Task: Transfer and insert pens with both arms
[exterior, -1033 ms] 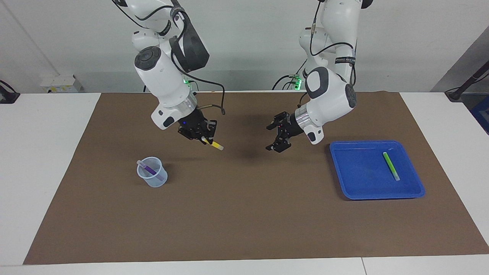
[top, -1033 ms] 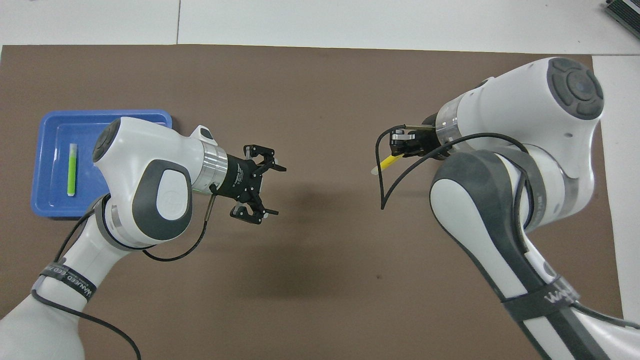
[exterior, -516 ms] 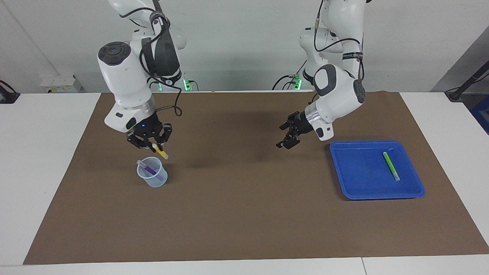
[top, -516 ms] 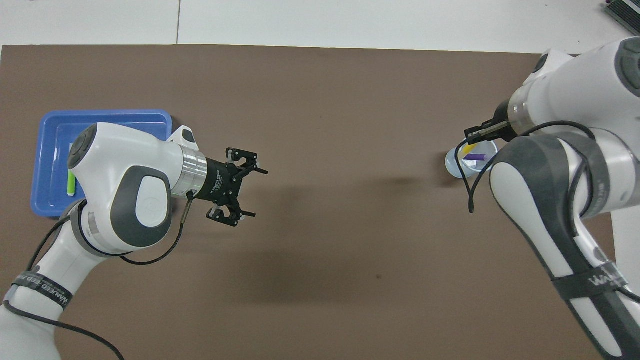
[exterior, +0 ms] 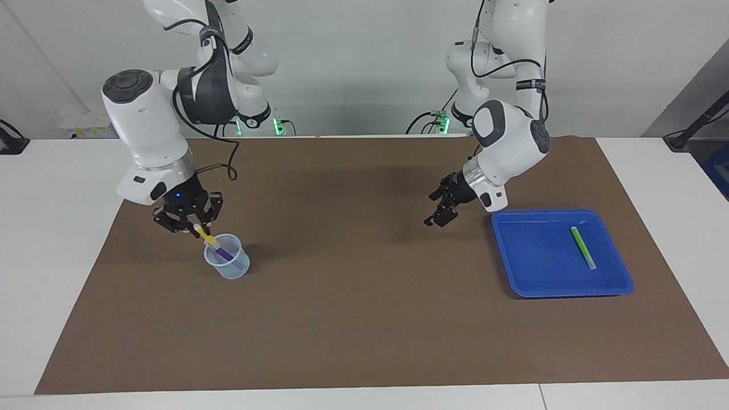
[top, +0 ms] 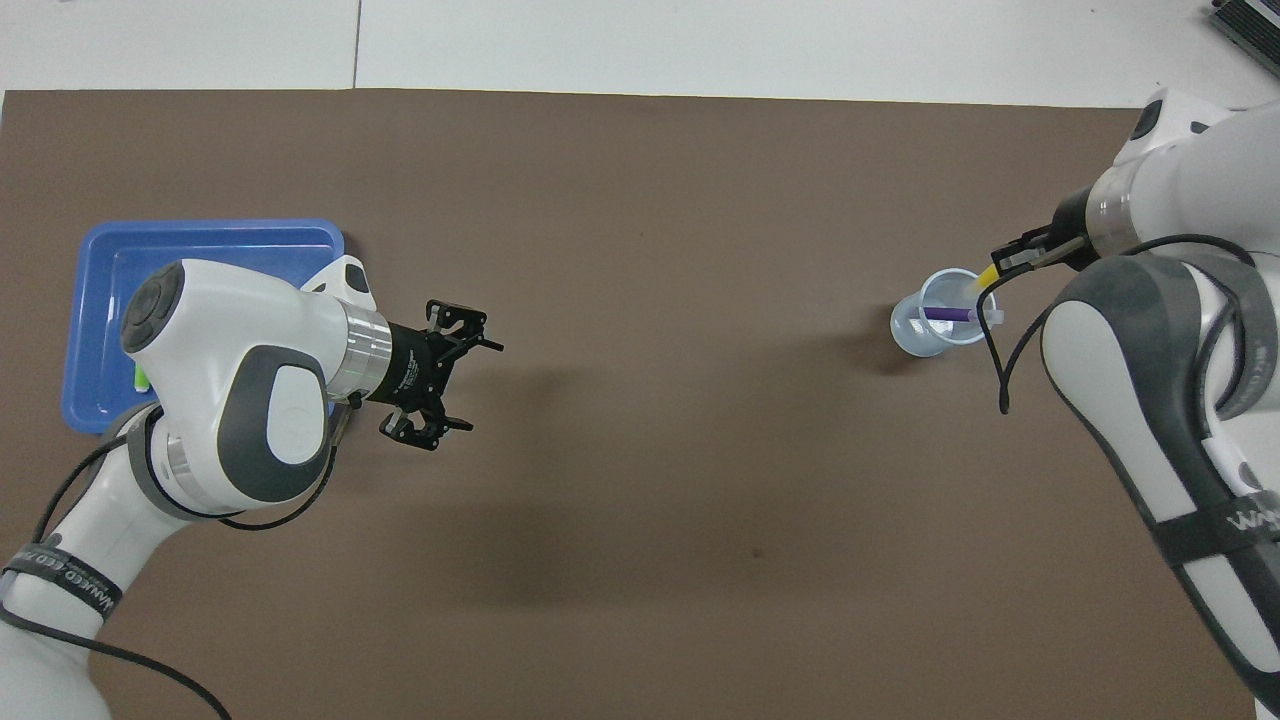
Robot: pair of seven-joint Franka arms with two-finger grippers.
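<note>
My right gripper (exterior: 192, 222) is shut on the yellow pen (exterior: 206, 236) and holds it tilted over the clear plastic cup (exterior: 228, 266). The pen's lower end is at the cup's rim. The purple pen (exterior: 229, 254) leans inside the cup. In the overhead view the yellow pen (top: 986, 277) slants from the right gripper (top: 1022, 256) to the cup (top: 915, 340), where the purple pen (top: 945, 313) lies. My left gripper (exterior: 439, 215) is open and empty above the mat beside the blue tray (exterior: 561, 293). The green pen (exterior: 582, 247) lies in the tray.
A brown mat (exterior: 364, 319) covers the table between the cup and the tray. In the overhead view my left arm covers part of the tray (top: 200, 232), and only a sliver of the green pen (top: 143, 378) shows. White table borders the mat.
My right gripper carried the yellow pen from over the mat's middle to the cup. My left gripper, still open, drew back toward the tray.
</note>
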